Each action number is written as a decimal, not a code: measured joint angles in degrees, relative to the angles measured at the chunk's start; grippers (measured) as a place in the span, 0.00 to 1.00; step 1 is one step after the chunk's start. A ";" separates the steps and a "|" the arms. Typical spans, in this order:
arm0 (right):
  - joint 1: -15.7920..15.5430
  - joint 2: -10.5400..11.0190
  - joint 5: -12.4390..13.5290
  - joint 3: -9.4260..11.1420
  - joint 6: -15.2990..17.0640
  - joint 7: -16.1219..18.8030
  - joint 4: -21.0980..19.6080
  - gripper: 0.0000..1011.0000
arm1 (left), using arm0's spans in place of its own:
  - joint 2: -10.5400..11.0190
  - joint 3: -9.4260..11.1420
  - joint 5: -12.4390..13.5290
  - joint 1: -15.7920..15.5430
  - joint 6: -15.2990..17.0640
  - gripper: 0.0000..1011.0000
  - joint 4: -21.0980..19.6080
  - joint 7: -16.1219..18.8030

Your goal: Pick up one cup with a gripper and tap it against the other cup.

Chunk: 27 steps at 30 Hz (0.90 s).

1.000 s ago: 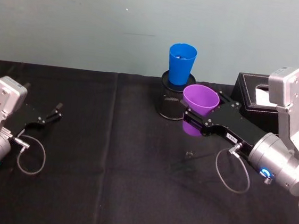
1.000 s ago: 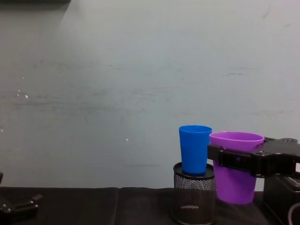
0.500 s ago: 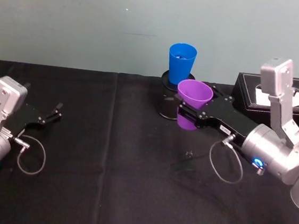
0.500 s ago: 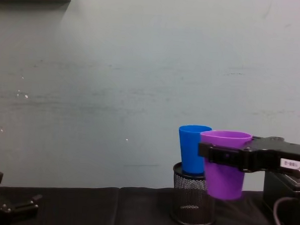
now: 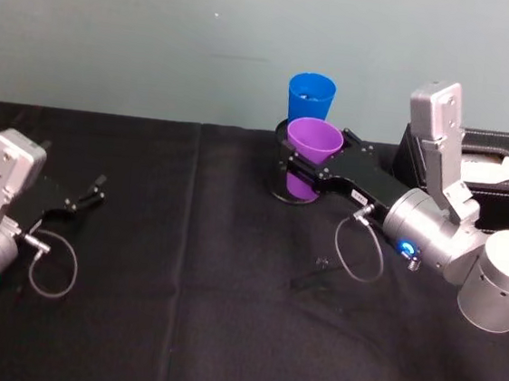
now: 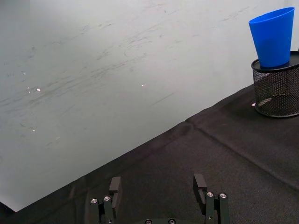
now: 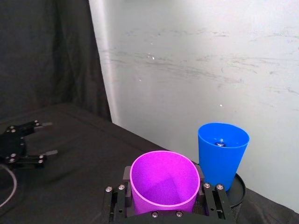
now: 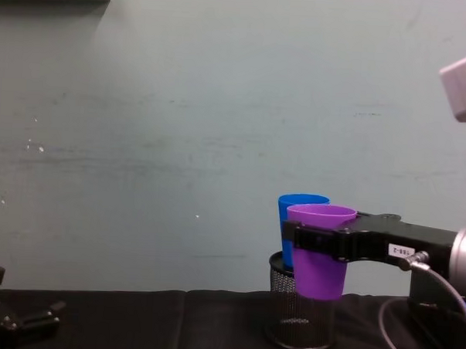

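Now right claw (image 5: 306,170) has brought purple cup (image 5: 314,140) before blue cup (image 5: 310,96).

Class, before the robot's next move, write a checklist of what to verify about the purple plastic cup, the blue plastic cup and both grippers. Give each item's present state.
1. Right gripper shut on the purple plastic tapered cup: ok.
2. Purple cup upright and lifted off the black tablecloth: ok.
3. Blue plastic tapered cup upright on the black mesh pen holder: ok.
4. Cups in contact: cannot tell. They are close, and the purple one overlaps the blue in the chest view.
5. Left gripper open, parked far to the left of both cups: ok.
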 joint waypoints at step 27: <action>7.62 -6.60 -3.56 -0.06 -3.89 -0.48 13.97 0.74 | 0.00 0.00 0.00 0.00 0.00 0.99 0.00 0.00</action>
